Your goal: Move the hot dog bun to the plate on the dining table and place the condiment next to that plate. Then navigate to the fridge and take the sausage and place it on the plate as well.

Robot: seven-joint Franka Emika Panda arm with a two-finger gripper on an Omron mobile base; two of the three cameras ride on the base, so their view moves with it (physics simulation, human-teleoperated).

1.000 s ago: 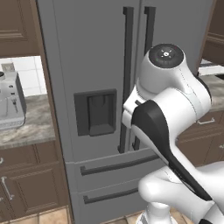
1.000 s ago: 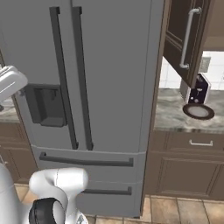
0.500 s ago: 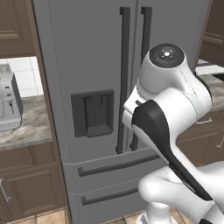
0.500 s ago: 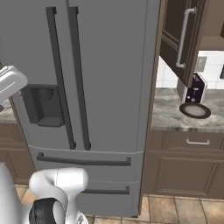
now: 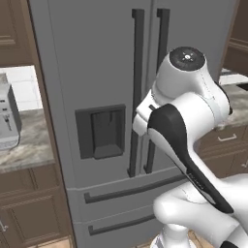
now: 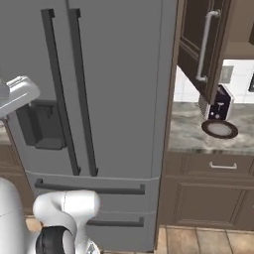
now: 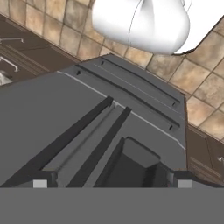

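A simulated kitchen of dark wood cabinets, marble wall counters and tan floor tiles frames the scene as the robot faces the fridge, its grey steel doors shut. In the hand view the gripper stands with its jaws wide apart and nothing between them, the two finger tips peeking up at 6 o'clock, aimed along the fridge front. Just beyond the tips lies the recessed dispenser panel, and from there the two long dark bar handles run out toward 9 o'clock, with the lower drawer bars toward 12 o'clock and the floor tiles beyond at 2 o'clock. From the left base view the handles sit at centre, the dispenser at 8 o'clock of them; a coffee machine rests on the counter at 9 o'clock. The right base view shows a small dark appliance and a round dish on the counter at 3 o'clock. The sausage, presumably behind the closed doors, cannot be seen. The door is likely heavy and stiff on its seal; a rigid bar handle, gripped across its middle, looks the soundest hold, though smooth steel may slip.
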